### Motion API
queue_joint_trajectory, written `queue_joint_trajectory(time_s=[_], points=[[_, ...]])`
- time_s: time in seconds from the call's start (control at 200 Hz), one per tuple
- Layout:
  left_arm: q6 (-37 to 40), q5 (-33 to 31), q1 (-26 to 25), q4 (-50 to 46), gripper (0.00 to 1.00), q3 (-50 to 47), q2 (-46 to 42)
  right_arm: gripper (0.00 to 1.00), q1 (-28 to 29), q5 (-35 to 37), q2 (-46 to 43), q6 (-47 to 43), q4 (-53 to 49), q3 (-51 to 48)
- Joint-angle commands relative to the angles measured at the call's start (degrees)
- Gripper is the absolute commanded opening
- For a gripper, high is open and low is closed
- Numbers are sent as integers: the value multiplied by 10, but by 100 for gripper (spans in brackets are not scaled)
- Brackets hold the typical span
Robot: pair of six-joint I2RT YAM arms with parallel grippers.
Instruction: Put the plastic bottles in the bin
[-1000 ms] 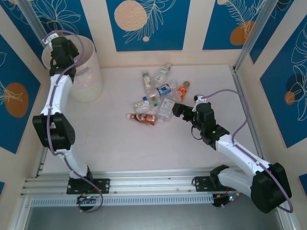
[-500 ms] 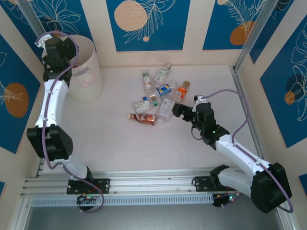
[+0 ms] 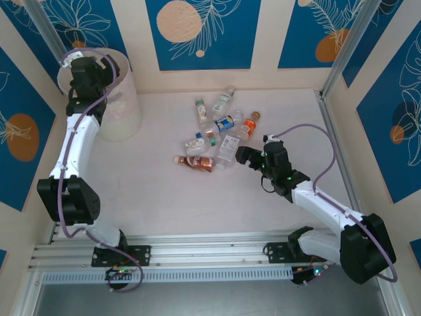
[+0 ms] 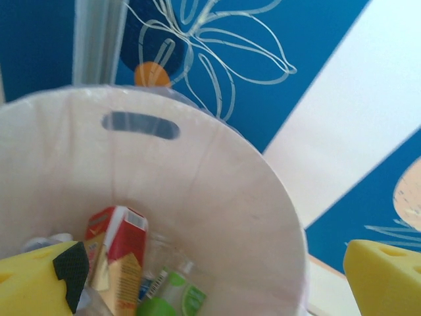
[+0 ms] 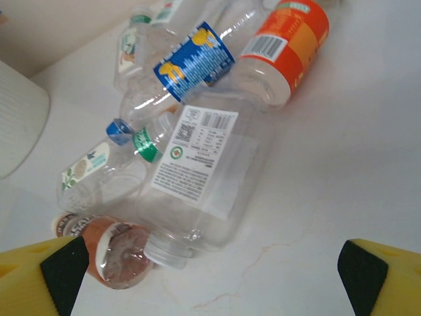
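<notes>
Right gripper (image 5: 209,280) nearer, fingers wide apart, empty. Directly ahead, at frame centre: white-labelled clear bottle (image 5: 200,174) flat on the table (image 5: 348,164), long axis lower left to upper right, neck lower left. Left gripper (image 4: 210,280) spread, empty, above the bin (image 4: 217,191).

No wording can actually be read, tbh. On the white label (image 5: 197,161) of the big clear bottle (image 5: 223,210), a QR code (image 5: 187,133) and a barcode (image 5: 217,120) are seen. Another barcode is seen on the orange-labelled bottle (image 5: 296,33) just behind it.
</notes>
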Motion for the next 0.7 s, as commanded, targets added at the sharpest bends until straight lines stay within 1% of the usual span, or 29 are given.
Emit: queue_joint_trajectory(time_s=[0.0,0.145,0.22,0.325,0.385,0.445,0.51,0.59,0.695], points=[[5,25,-40,20,100,-13,-29,100,0,22,24,43,-24,32],[12,53,-87,35,100,-37,-47,100,7,12,77,107,-29,45],[9,75,-108,70,100,-72,-64,100,14,-9,110,109,-14,62],[-13,105,-130,99,100,-124,-85,100,29,-5,162,104,-24,111],[-28,123,-138,104,100,-155,-96,100,42,16,192,105,-50,150],[-43,145,-145,115,100,-191,-107,100,55,49,235,115,-92,194],[-54,163,-148,124,100,-230,-118,100,66,69,280,122,-137,241],[-53,164,-150,113,100,-265,-134,100,79,92,331,122,-184,291],[-47,152,-150,80,100,-299,-159,100,88,93,388,110,-229,349]])
